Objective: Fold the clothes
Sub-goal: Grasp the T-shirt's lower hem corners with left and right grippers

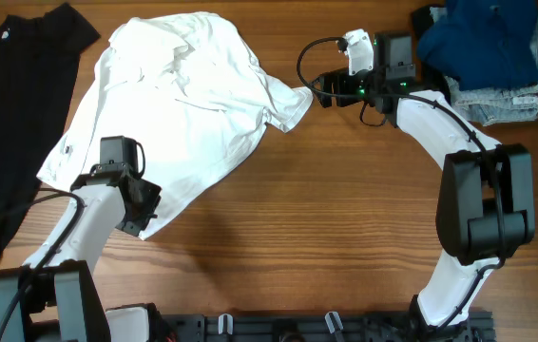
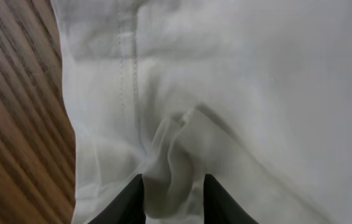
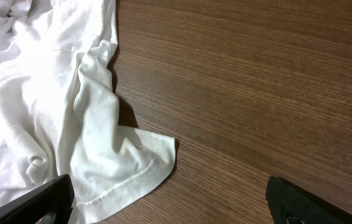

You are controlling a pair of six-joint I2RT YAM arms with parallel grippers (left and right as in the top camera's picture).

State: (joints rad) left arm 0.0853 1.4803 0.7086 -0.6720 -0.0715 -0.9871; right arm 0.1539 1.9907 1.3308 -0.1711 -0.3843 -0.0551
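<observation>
Though overhead hides them, left jaws straddle shirt [image 2: 257, 93].

Overhead: fixed high above the table [image 1: 345, 237], looking straight down, far enough off to take in both arms and the whole white shirt [image 1: 183, 95]. Left wrist: very close, aimed down past its own fingers [image 2: 131, 205] at the bottom edge, filled with shirt cloth and a strip of table at left. Right wrist: low, a little farther off, facing across the table toward the sleeve [image 3: 126, 168], also seen from overhead at the shirt's right side.
</observation>
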